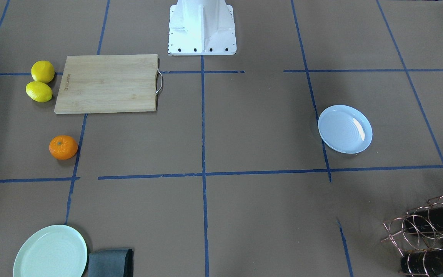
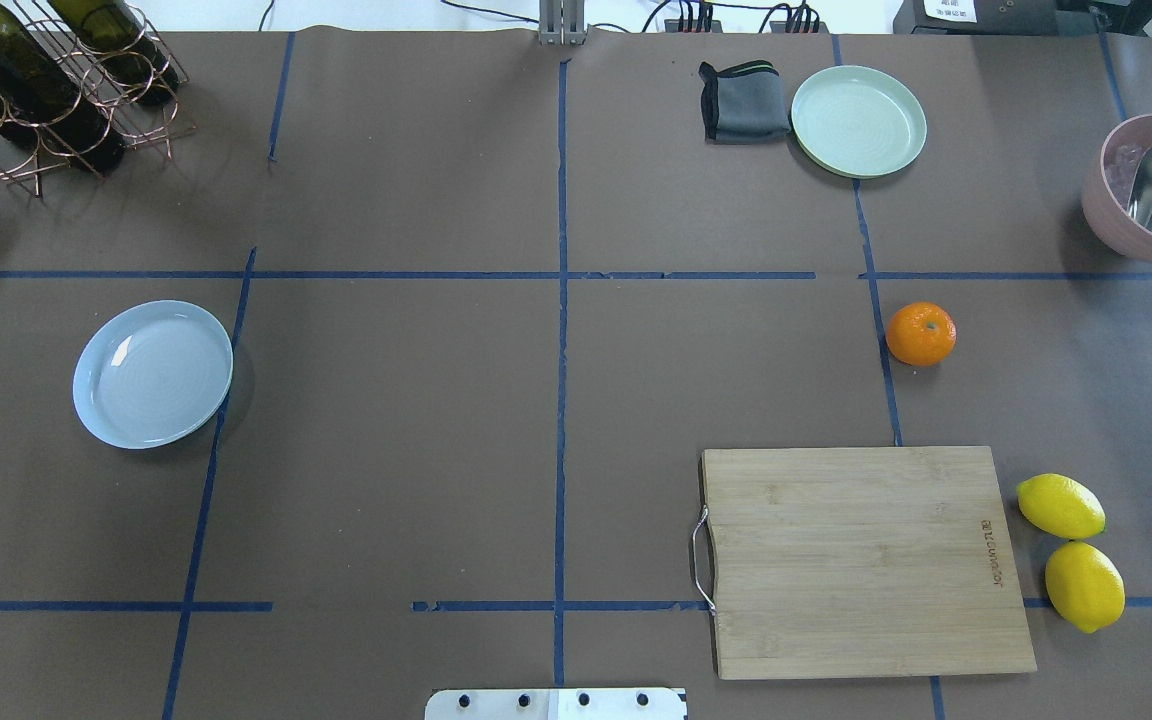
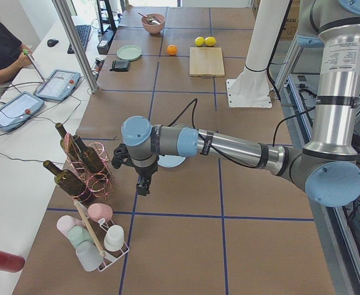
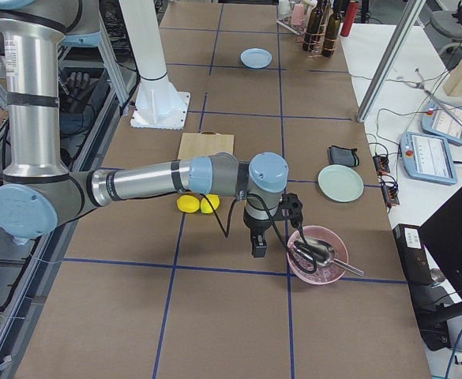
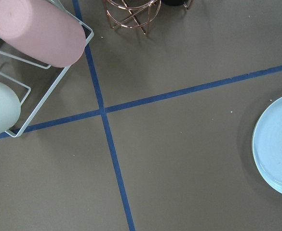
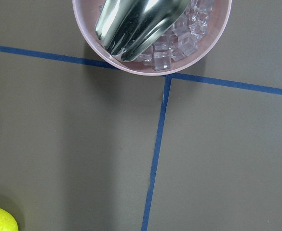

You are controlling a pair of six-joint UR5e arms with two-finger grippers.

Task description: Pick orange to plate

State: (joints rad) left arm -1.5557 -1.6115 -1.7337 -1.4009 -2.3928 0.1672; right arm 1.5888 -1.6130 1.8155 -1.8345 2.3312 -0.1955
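The orange [image 2: 921, 333] lies on the brown table at the right, beyond the cutting board; it also shows in the front view [image 1: 63, 147]. The pale blue plate [image 2: 153, 373] sits empty at the left [image 1: 345, 129], and its rim enters the left wrist view [image 5: 278, 144]. My left gripper [image 3: 144, 187] hangs near that plate beside the bottle rack, and my right gripper [image 4: 257, 249] hangs next to the pink bowl. Both show only in the side views, so I cannot tell whether they are open or shut.
A wooden cutting board [image 2: 866, 560] has two lemons [image 2: 1071, 550] to its right. A green plate [image 2: 858, 120] and grey cloth [image 2: 744, 100] lie at the back. A pink bowl [image 2: 1136, 200] holds ice and a scoop; a wine rack [image 2: 46, 80] stands back left.
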